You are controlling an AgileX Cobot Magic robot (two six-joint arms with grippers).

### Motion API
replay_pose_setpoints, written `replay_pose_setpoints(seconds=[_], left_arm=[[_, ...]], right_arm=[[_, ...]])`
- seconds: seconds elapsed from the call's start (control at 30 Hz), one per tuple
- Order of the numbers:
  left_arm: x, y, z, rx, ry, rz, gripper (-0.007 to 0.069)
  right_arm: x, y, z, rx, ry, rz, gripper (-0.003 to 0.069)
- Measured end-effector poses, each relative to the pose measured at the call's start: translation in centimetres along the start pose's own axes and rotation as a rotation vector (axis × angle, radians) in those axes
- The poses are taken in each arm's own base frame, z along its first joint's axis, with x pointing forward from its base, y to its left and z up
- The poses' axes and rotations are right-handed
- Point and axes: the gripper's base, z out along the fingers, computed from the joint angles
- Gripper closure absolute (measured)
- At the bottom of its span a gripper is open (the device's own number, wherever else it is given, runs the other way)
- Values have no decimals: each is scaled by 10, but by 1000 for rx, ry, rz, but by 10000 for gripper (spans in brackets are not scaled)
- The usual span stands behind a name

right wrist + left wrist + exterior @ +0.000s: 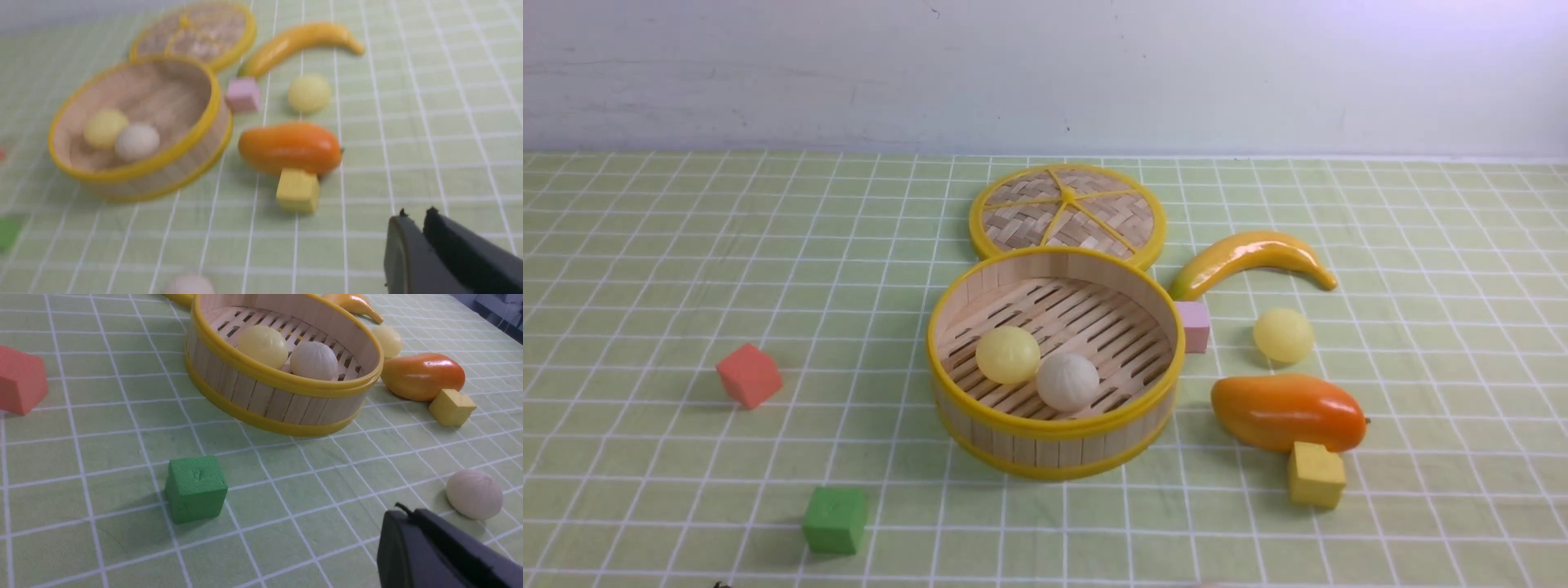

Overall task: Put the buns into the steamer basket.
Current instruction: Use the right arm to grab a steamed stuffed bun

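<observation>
The steamer basket (1058, 429) stands mid-table with a pale yellow bun (1008, 354) and an off-white bun (1067, 381) touching on its slatted floor. Another pale yellow bun (1283, 335) lies on the cloth to its right, between the banana and the mango. An off-white bun (474, 494) lies on the cloth nearer me, just beyond my left gripper (406, 513), which is shut and holds nothing. The same bun (190, 286) shows blurred at the edge of the right wrist view. My right gripper (416, 214) hangs above bare cloth, fingers together, empty. Neither gripper shows in the front view.
The woven lid (1067, 211) lies behind the basket. A banana (1250, 257), a pink cube (1195, 325), an orange mango (1286, 411) and a yellow cube (1316, 474) crowd the right side. A red cube (749, 374) and a green cube (835, 519) sit on the left.
</observation>
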Motion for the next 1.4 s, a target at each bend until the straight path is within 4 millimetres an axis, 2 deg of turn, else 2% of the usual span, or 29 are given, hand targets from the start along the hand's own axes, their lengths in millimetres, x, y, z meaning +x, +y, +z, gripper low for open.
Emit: replay_pose_setpoints(seconds=[0.03,0.1,0.17,0.2,0.27,0.33,0.37,0.4,0.5,0.63,0.8,0.93,1.13,1.4], left_arm=[[0,0,0,0,0,0,638],[0,0,0,0,1,0,638],[0,0,0,0,1,0,638],[0,0,0,0,1,0,638],[0,0,0,0,1,0,638],[0,0,0,0,1,0,638],[0,0,0,0,1,0,638],[0,0,0,0,1,0,638],[0,0,0,0,1,0,637],[0,0,0,0,1,0,635],[0,0,0,0,1,0,629],[0,0,0,0,1,0,627],[0,0,0,0,1,0,622],[0,0,0,0,1,0,612]], right_arm=[[-3,3,3,-9,61,-16,595],[-18,14,25,-12,231,-67,596],[-29,24,43,-19,317,-105,596],[-30,24,45,-18,322,-105,596],[-36,41,72,-52,414,-160,596],[-31,54,89,-76,481,-191,594],[-30,56,90,-86,491,-198,593],[-21,69,101,-115,551,-224,586],[0,95,118,-172,654,-297,551],[21,116,134,-204,726,-349,491],[29,126,146,-230,727,-323,413],[40,129,164,-214,756,-312,370],[59,130,197,-165,774,-334,355],[62,128,204,-136,776,-343,355]])
